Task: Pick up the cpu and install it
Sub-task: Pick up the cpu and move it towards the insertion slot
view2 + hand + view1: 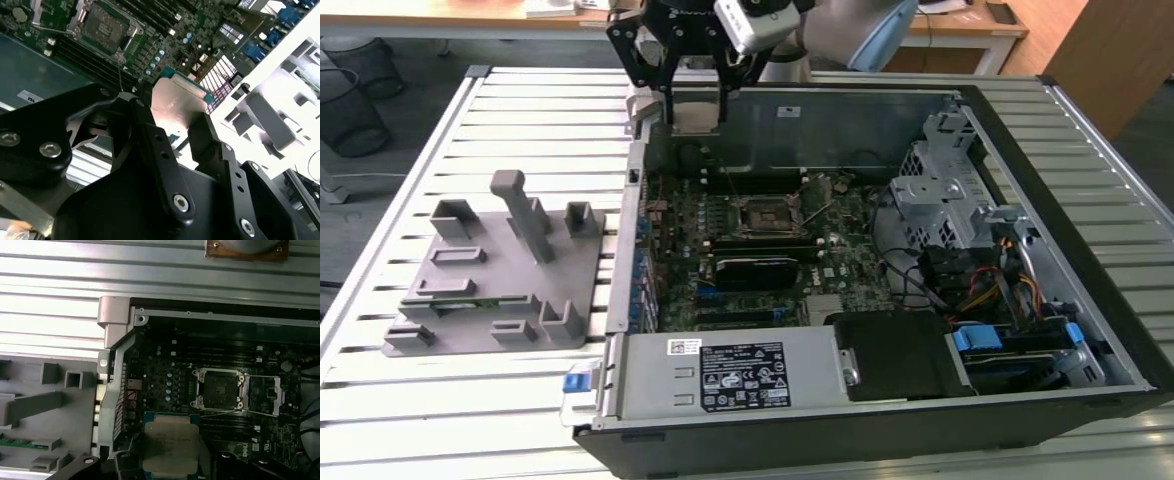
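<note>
The cpu (177, 97), a flat square chip with a silvery top and green rim, is clamped between my gripper's black fingers (150, 125). In the exterior view my gripper (698, 100) hangs with the cpu (698, 115) over the far left corner of the open computer case (1014, 400). The cpu (170, 442) also sits in my gripper (172, 462) in the first wrist view. The motherboard's square socket (763, 215) (219, 388) (102, 25) lies open and empty, its metal cover (265, 390) flipped aside. The chip hovers above the board, offset from the socket.
A grey fixture block (494, 270) with posts and slots stands on the slatted table (400, 400) at the exterior view's left, holding a green memory stick (447, 290) (15, 442). Inside the case are a power supply (734, 370), a metal drive cage (947, 190) and cables (987, 290).
</note>
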Motion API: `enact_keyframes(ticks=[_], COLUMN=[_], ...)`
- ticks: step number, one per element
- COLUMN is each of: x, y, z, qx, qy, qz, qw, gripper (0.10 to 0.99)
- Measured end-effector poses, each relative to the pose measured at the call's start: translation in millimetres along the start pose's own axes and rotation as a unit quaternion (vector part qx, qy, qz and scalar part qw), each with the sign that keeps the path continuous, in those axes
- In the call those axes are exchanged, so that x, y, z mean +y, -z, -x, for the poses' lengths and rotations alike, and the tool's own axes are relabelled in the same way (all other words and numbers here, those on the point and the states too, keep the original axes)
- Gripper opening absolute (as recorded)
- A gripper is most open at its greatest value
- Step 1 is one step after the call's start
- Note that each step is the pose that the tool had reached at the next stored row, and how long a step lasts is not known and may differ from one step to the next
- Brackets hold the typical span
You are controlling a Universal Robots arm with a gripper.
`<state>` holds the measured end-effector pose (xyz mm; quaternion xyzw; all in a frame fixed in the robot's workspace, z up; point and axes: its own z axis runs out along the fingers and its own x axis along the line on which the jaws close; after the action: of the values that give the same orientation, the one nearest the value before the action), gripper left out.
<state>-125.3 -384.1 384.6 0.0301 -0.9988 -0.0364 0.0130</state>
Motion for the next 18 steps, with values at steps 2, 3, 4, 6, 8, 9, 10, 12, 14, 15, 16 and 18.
enact_keyframes(ticks=[2, 3, 4, 6, 8, 9, 10, 12, 14, 15, 16, 18], x=[-0.2, 0.0, 0.5, 1.5, 2.8, 3.2, 3.5, 3.9, 4.4, 4.5, 4.7, 5.1], y=[-0.2, -0.3, -0.4, -0.6, -0.7, -0.8, -0.9, -0.8, -0.8, -0.8, -0.8, -0.8], z=[7.1, 9.2, 11.1, 14.0, 17.5, 19.2, 21.0, 24.3, 27.9, 29.6, 31.3, 34.6], qx=[0.0, 0.0, 0.0, 0.0, 0.0, 0.0, 0.0, 0.0, 0.0, 0.0, 0.0, 0.0], qy=[0.0, 0.0, 0.0, 0.0, 0.0, 0.0, 0.0, 0.0, 0.0, 0.0, 0.0, 0.0], qz=[0.0, 0.0001, 0.0, 0.0001, 0.0, 0.0, 0.0, 0.0, 0.0, 0.0, 0.0, 0.0], qw=[1.0, 1.0, 1.0, 1.0, 1.0, 1.0, 1.0, 1.0, 1.0, 1.0, 1.0, 1.0], gripper=[0.533, 0.533, 0.533, 0.533, 0.533, 0.533, 0.533, 0.533, 0.533, 0.533, 0.533, 0.533])
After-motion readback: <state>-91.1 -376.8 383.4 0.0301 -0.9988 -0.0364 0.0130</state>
